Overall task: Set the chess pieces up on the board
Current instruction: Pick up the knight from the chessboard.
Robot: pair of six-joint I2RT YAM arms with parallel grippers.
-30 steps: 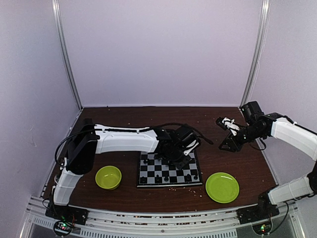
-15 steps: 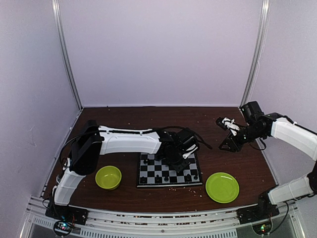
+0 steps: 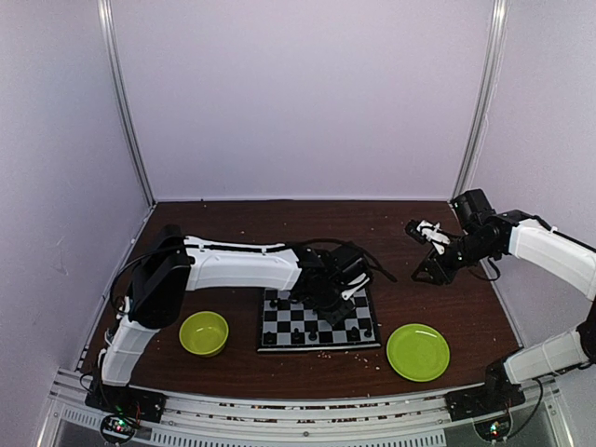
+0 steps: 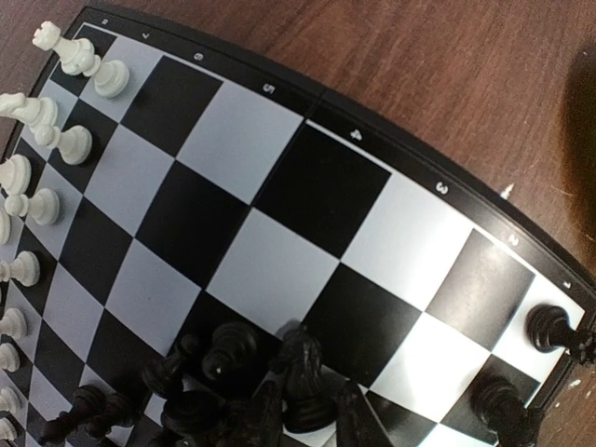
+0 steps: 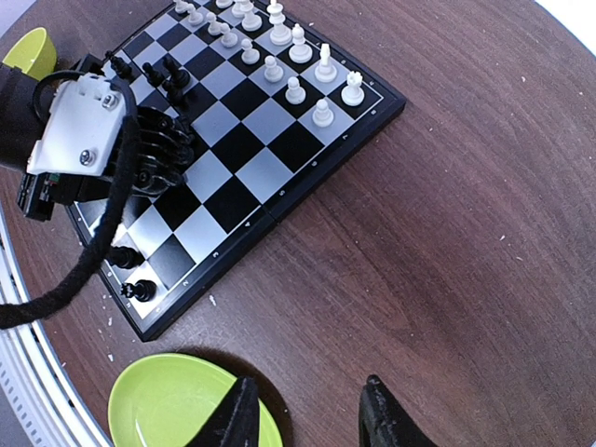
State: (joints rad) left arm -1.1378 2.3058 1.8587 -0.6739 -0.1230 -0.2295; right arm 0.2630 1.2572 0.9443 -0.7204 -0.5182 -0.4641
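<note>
Left tool (image 4: 312,424) sits low among the black pieces (image 4: 228,349) on the board (image 4: 270,270), fingers flanking a knight (image 4: 298,358); whether they clamp it I cannot tell. White pieces (image 4: 74,144) line the opposite edge. Right tool (image 5: 312,419), fingers apart and empty, hangs over the worktop (image 5: 447,233) near the plate (image 5: 158,410), probably to leave the board free.

Board (image 3: 317,346) in the middle of the table (image 3: 233,223), bowl (image 3: 186,326) to its left, plate (image 3: 417,352) to its right.
Chess pieces (image 5: 293,90) stand along two opposite edges of the board; the left gripper (image 3: 328,298) hangs over one row.
</note>
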